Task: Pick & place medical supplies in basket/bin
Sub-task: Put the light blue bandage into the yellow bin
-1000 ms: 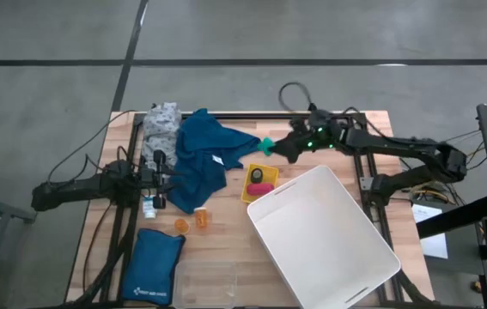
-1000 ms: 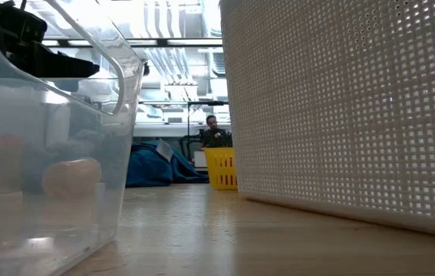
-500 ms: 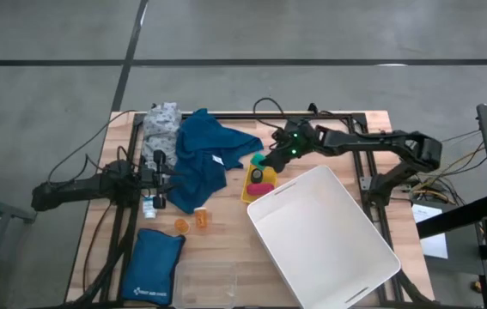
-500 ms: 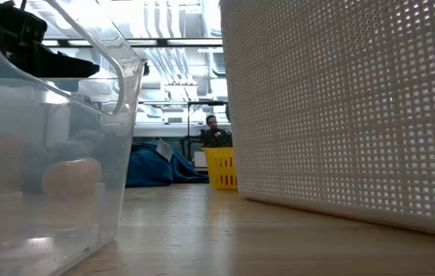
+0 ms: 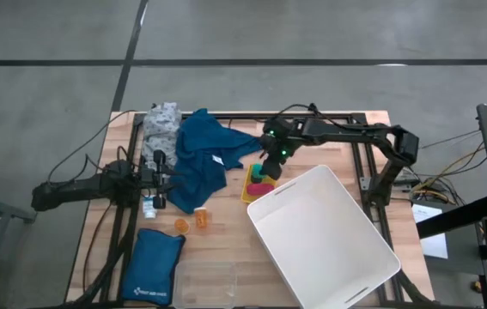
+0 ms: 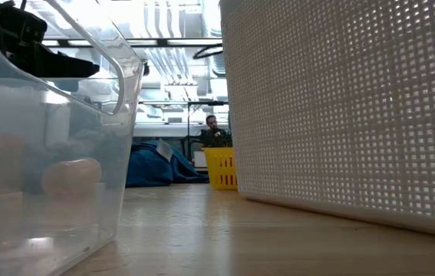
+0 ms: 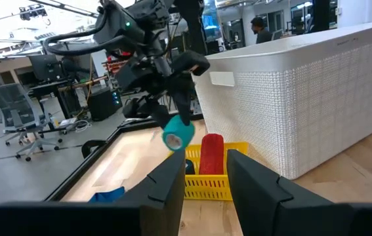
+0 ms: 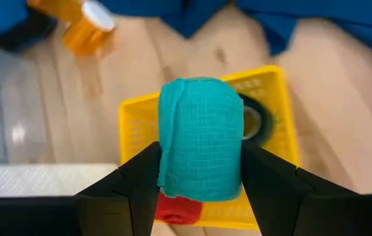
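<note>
Right gripper (image 8: pixel 200 172): fingers clamped on teal bandage roll (image 8: pixel 201 147), roll upright
Drop spot: yellow basket (image 8: pixel 274 115) directly underneath
Left gripper (image 7: pixel 205 180): parked, fingers slightly apart, empty

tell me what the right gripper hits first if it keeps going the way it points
Probably the small yellow basket: the right gripper, shut on the teal bandage roll, points down at it, likely meeting the pink roll inside first.

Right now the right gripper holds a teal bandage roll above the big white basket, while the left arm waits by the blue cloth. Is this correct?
Not quite. The right gripper does hold the teal bandage roll, but above the small yellow basket, not the big white basket; the right wrist view shows this. The left arm does wait by the blue cloth, as you say.
</note>
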Robot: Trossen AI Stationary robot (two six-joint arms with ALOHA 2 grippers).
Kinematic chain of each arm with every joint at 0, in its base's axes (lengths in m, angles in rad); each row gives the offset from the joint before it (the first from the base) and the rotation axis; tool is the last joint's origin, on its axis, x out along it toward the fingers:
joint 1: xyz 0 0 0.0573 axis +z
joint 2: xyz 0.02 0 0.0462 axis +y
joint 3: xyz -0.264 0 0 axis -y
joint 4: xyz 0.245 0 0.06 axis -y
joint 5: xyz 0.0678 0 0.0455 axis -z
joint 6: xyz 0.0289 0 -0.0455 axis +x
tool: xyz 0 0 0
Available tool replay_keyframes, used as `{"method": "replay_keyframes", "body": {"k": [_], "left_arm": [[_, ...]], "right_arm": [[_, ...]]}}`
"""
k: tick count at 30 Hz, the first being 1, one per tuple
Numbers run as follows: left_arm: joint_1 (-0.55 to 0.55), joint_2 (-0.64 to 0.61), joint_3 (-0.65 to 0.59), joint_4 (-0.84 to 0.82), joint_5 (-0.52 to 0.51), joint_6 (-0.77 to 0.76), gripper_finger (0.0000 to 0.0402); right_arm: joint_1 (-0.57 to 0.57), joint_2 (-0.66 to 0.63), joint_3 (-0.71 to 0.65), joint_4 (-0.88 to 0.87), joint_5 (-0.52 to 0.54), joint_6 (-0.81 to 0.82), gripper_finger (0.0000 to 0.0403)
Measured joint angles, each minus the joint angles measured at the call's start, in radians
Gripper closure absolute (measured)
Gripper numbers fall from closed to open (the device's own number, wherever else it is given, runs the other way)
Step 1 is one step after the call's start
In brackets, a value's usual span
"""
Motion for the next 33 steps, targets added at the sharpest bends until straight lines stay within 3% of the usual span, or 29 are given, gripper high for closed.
{"method": "replay_keyframes", "body": {"k": [17, 25, 33], "left_arm": [[0.0, 0.0, 0.0, 0.0, 0.0, 0.0, 0.0284], [0.0, 0.0, 0.0, 0.0, 0.0, 0.0, 0.0284], [0.0, 0.0, 0.0, 0.0, 0.0, 0.0, 0.0284]], "right_arm": [[0.088, 0.066, 0.051, -0.015, -0.08, -0.143, 0.0213], [0.119, 0.066, 0.048, -0.009, 0.015, -0.184, 0.0213], [0.124, 0.066, 0.021, -0.006, 0.038, -0.18, 0.0213]]}}
